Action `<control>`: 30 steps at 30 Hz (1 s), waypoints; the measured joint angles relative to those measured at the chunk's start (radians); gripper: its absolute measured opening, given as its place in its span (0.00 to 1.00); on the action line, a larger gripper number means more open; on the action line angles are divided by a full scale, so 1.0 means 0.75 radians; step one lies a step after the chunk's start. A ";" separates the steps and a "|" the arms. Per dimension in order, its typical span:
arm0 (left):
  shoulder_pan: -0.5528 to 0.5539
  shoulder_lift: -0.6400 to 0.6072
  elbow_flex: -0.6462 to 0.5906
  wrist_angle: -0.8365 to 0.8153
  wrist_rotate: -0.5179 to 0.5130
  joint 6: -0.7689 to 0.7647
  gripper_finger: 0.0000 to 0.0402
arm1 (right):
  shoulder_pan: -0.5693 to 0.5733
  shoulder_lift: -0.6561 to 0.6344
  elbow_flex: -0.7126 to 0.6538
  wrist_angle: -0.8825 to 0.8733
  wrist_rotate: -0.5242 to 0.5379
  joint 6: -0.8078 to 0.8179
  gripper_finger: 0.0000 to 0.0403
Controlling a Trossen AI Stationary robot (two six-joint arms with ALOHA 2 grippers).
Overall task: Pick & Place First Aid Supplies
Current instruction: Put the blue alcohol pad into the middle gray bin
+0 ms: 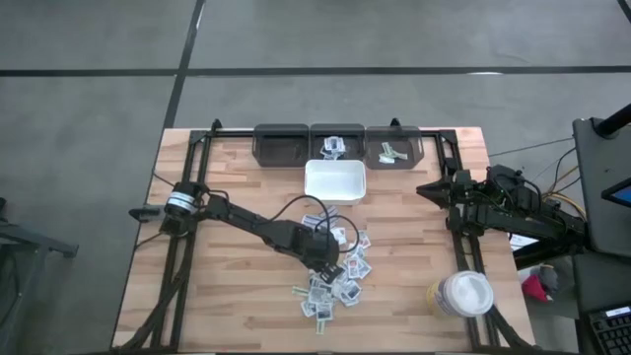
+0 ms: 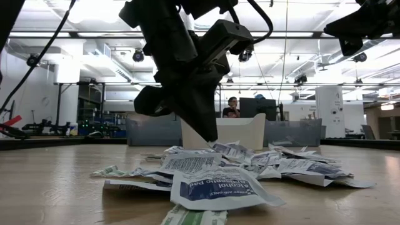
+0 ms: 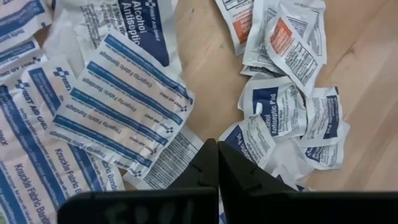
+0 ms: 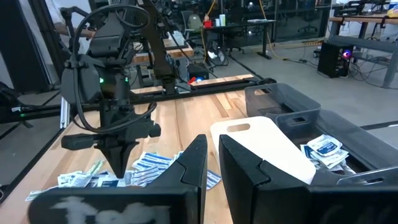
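High view. Your left gripper (image 1: 326, 264) is down over the pile of first aid packets (image 1: 335, 281), which lies toward the bench's near edge, a little right of centre. The white tray (image 1: 335, 181) sits toward the far edge, just in front of three dark bins (image 1: 338, 144); the middle and right bins already hold a few items. The right arm waits at the right edge, its right gripper (image 1: 431, 190) well apart from the pile. A white-lidded jar (image 1: 461, 294) stands near the near right corner.

Low view. The left gripper comes down to a point at the far side of the heap. An alcohol pad packet (image 2: 219, 187) lies near the camera, edges curled up off the wood. You cannot tell from here whether a packet is caught.

Left wrist view. The fingertips (image 3: 208, 163) are pressed together with no gap, tips over a fingertip bandage packet (image 3: 121, 106) and its neighbours; whether they pinch an edge is not clear. Packets overlap every way.

Right wrist view. The right jaws stand slightly apart, holding nothing, aimed across the tray toward the left arm.

Handling, as a judgement: these packets are light, thin, floppy and slick, and will likely slide or lift in pairs. Take one by a raised free edge or corner at the pile's rim, not flat in the middle.
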 joint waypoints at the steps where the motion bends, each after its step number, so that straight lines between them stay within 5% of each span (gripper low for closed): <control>1: 0.002 0.000 0.000 -0.005 0.000 0.000 0.00 | 0.000 0.000 0.000 0.000 0.000 0.000 0.10; 30: 0.003 0.033 0.000 0.000 0.022 -0.030 0.00 | 0.001 0.000 0.000 0.000 0.000 0.000 0.09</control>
